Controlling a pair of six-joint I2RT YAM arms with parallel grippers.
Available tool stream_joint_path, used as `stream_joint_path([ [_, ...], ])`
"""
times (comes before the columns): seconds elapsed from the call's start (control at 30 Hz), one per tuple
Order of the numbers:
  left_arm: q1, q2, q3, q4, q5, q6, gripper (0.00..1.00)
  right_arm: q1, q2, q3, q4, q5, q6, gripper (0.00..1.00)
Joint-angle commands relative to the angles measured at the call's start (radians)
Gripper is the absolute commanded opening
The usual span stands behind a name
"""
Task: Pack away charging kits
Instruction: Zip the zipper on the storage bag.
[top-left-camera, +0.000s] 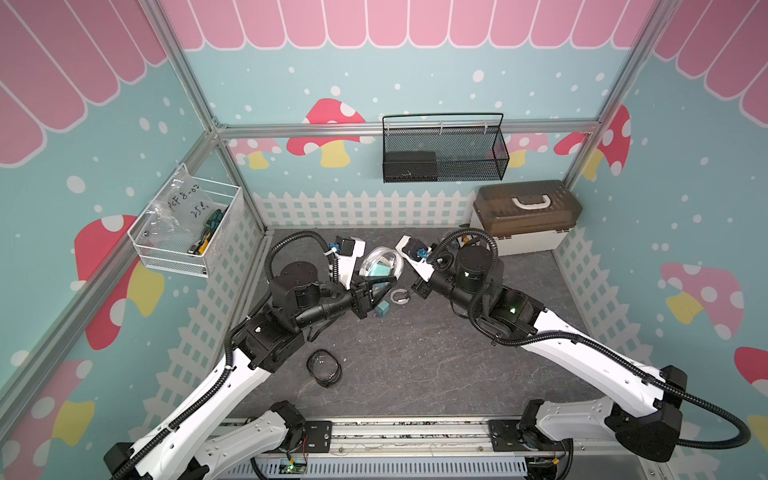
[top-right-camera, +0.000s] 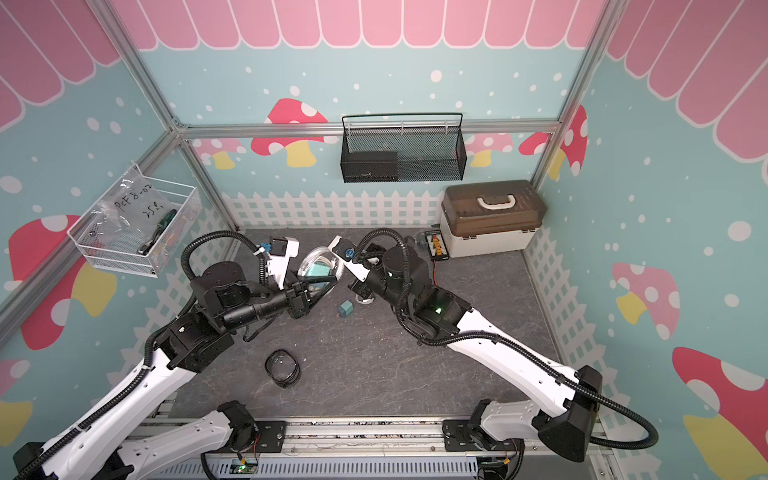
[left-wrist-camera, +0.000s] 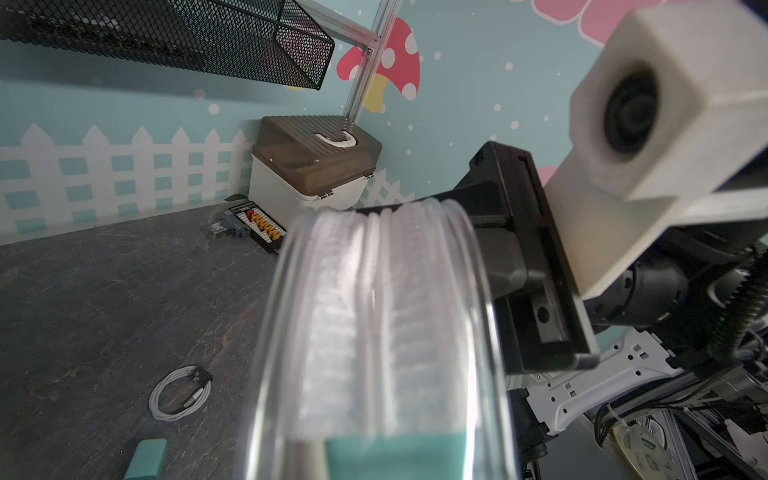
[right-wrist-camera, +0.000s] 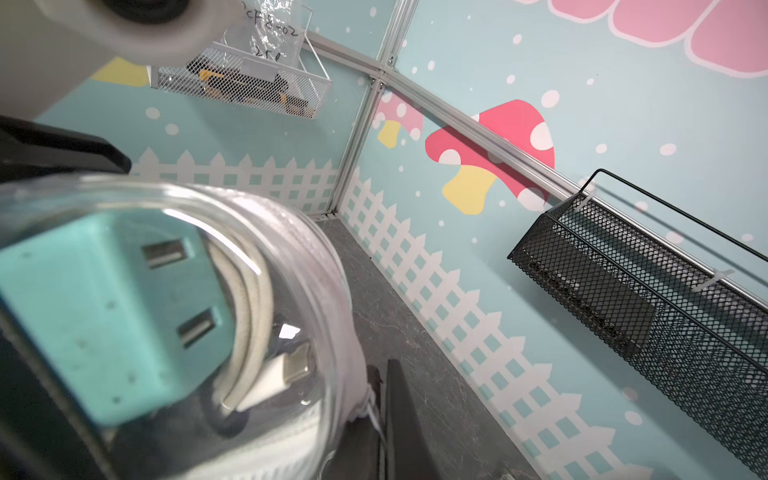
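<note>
Left gripper (top-left-camera: 380, 286) — jaws partly closed and pinching the clear pouch (top-left-camera: 381, 266), which is held up off the table (top-left-camera: 436, 357) between the two arms.

Inside the pouch, seen through its window in the right wrist view: the packed charger (right-wrist-camera: 104, 316), teal, and the packed cable (right-wrist-camera: 249, 299), white and coiled.

Right gripper (top-left-camera: 417, 287) — jaws pressed together against the pouch's zipper edge. Whether they nip the pull cannot be told.

On the table near the pouch: the loose charger (top-left-camera: 382, 311), teal, and the loose cable (top-left-camera: 400, 296), white and coiled, close together but not touching.

Nearer the arm bases: black-rimmed pouches (top-left-camera: 324, 368), overlapping.

Far right corner: the beige box (top-left-camera: 525, 218), brown lid shut, with the black board (top-right-camera: 435, 245) beside it.
</note>
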Motion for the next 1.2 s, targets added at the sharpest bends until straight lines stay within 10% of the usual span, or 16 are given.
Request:
stream_joint_path([
  [0.0, -0.034, -0.014, -0.051, -0.112, 0.034, 0.01, 0.0, -0.045, -0.017, 0.063, 0.081, 0.055, -0.091, 0.0],
  [0.53, -0.066, -0.031, -0.091, -0.148, -0.034, 0.033, 0.0, -0.058, -0.155, -0.235, 0.275, -0.121, -0.692, 0.0],
  [1.17, -0.171, 0.157, -0.023, -0.221, -0.121, 0.16, 0.0, -0.118, -0.133, -0.156, -0.018, -0.163, -0.888, 0.0],
])
